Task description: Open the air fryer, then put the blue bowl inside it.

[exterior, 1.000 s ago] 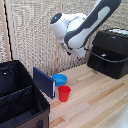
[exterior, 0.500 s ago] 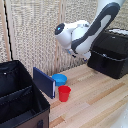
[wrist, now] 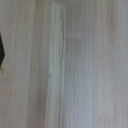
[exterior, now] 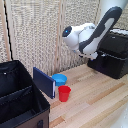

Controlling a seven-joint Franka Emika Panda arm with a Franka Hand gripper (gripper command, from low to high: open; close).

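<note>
The blue bowl [exterior: 59,79] is sitting on the wooden bench [exterior: 95,100], nearer the exterior camera than anything else I am after, just behind the red cup [exterior: 64,93] and beside the dark blue panel [exterior: 44,81] that is leaning at the black fabric bin [exterior: 17,100]. Nothing is holding it — it is lying well apart from my arm.

Farther back, my white arm is hanging above the bench, between the bowl and the air fryer [exterior: 114,56]. My claw [exterior: 93,57] is dark against the fryer's dark front, so I cannot tell whether it is spread or pressed together; my wrist camera is showing only bare wood grain and a dark fingertip at the left edge.

Farthest off, at the exterior view's right, the air fryer is standing with its glossy top. Whether its drawer is pulled out I cannot make out. As I am judging it, the bowl is not yet picked up, so the grasping, the placing inside and the withdrawal are all left.
</note>
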